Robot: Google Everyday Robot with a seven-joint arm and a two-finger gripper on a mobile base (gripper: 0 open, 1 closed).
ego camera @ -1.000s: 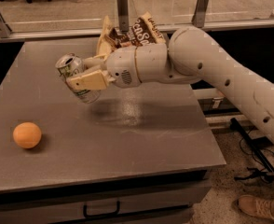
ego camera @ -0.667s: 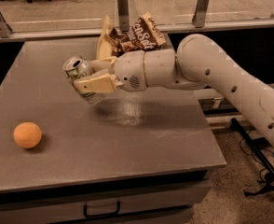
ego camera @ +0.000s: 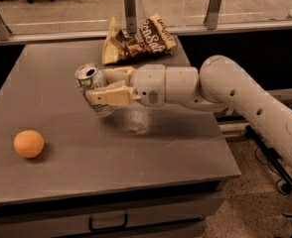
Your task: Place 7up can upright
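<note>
The 7up can (ego camera: pixel 92 85) is a silver can with a green-and-white label, near the middle of the grey table (ego camera: pixel 61 177). It stands nearly upright with its pull-tab top up, tilted slightly left, its base just above or touching the tabletop. My gripper (ego camera: pixel 105 87) reaches in from the right on a white arm and is opening around the can, one cream finger (ego camera: pixel 111 97) in front and one behind it.
An orange ball (ego camera: pixel 29 144) lies on the table at the front left. A brown snack bag (ego camera: pixel 136 39) lies at the table's back edge behind the gripper. A glass barrier with metal posts (ego camera: pixel 130 6) runs behind the table. A drawer handle (ego camera: pixel 108 223) shows below the front edge.
The arm has drawn back to the right and turned the can from tilted towards upright, lowering it towards the table. The ball and bag have not moved.
</note>
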